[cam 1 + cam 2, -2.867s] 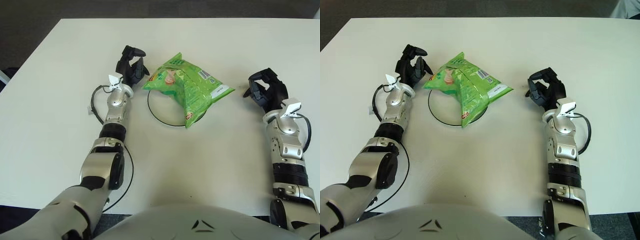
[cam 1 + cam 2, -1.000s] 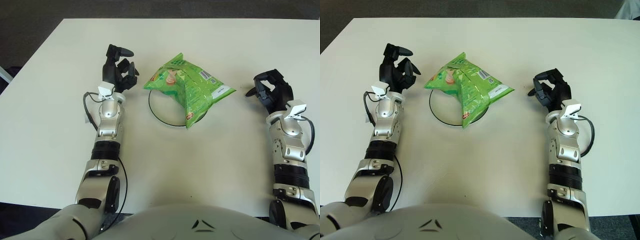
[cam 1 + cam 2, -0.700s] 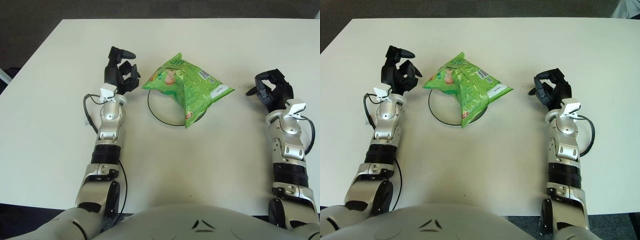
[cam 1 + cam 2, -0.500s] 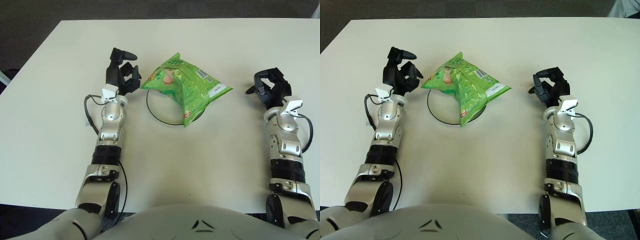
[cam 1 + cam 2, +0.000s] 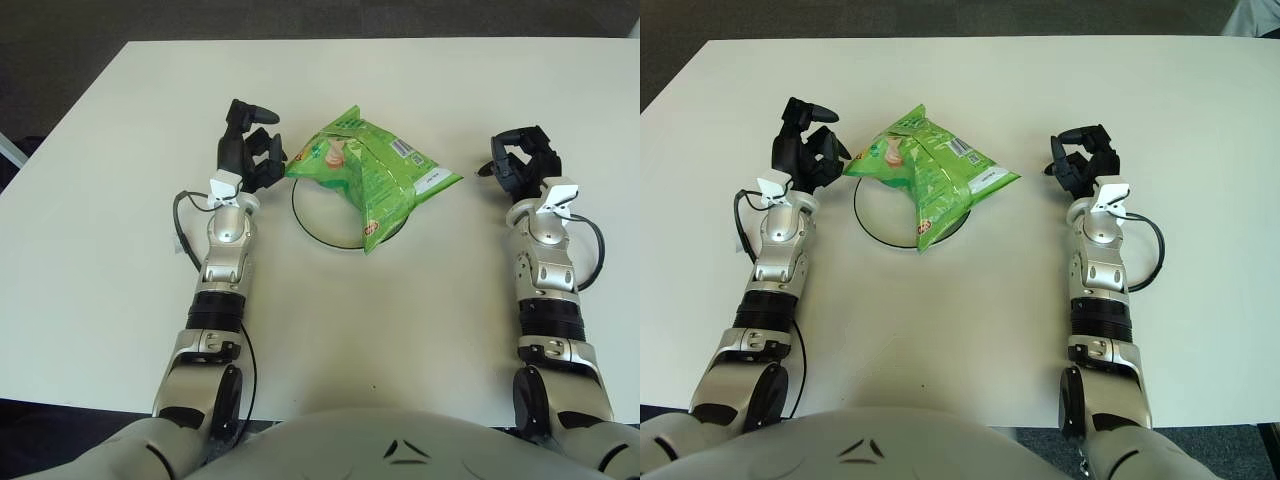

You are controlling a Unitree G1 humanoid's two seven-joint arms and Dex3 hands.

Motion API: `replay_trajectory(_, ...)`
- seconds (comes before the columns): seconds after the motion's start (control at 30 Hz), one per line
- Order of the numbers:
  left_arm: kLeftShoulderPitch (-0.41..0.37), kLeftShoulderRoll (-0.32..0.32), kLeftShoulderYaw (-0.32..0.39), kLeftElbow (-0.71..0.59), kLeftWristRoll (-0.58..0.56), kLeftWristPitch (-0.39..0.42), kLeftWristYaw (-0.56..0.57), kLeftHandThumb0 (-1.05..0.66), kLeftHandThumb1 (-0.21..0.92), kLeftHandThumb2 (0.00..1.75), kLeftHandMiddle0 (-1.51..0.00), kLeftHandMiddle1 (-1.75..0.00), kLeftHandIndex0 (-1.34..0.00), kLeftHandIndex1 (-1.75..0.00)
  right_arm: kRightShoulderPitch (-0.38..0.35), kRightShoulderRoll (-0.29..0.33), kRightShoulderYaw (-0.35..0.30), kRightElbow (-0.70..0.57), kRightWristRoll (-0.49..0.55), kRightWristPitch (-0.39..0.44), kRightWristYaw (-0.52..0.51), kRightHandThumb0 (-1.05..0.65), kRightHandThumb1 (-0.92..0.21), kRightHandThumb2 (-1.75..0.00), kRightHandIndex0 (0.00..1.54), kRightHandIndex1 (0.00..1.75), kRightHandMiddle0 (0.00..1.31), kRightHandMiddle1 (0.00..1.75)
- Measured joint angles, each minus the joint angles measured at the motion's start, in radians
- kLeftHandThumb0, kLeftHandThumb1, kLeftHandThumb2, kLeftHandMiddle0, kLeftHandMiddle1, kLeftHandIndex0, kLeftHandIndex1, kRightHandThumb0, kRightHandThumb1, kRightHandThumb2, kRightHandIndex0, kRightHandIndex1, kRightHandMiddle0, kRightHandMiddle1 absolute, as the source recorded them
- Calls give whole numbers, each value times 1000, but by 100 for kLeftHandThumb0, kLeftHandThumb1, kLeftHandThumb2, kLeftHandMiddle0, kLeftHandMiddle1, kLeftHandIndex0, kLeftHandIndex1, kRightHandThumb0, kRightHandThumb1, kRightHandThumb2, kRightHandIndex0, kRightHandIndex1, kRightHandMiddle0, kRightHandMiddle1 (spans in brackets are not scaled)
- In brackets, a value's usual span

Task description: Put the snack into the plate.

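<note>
White desk [image 5: 400,330], both arms held out over it.

Snack bag [image 5: 372,172]: bright green, crumpled and puffed, lying across the plate [image 5: 318,225]. Plate reads as a thin dark ring, flat on the desk; its near half is visible, the rest covered by the bag. The bag's right corner overhangs the ring onto bare desk.

Markings on bag: small round orange-and-white picture near the far-left corner; a white label panel with dark print on the right side, likely a barcode or data block; a small red-and-yellow patch at the near tip. Print too small to read; no brand name legible.

Left robot hand [image 5: 249,150]: just left of the bag's far-left corner, dark fingers loosely spread and raised, gripping nothing. Whether a fingertip touches the bag edge cannot be told.

Right robot hand [image 5: 520,166]: right of the bag, apart from it, fingers loosely curved with a gap between them, empty.
</note>
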Motion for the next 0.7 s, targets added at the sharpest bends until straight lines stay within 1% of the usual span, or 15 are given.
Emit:
replay_trajectory(0.3,0,-6,-7,-4,-5,3,-7,-37,72,79,-83,-175,-33,-175,-30,-6,14,50,-9,-8,16,-36,-92,-31,80,147,42,152)
replay_trajectory(0.7,0,-14,-13,-9,-15,32,-8,-37,72,79,-82,-175,-33,-175,-47,-25,12,84,-9,-21,32,-36,-92,-31,82,144,42,152)
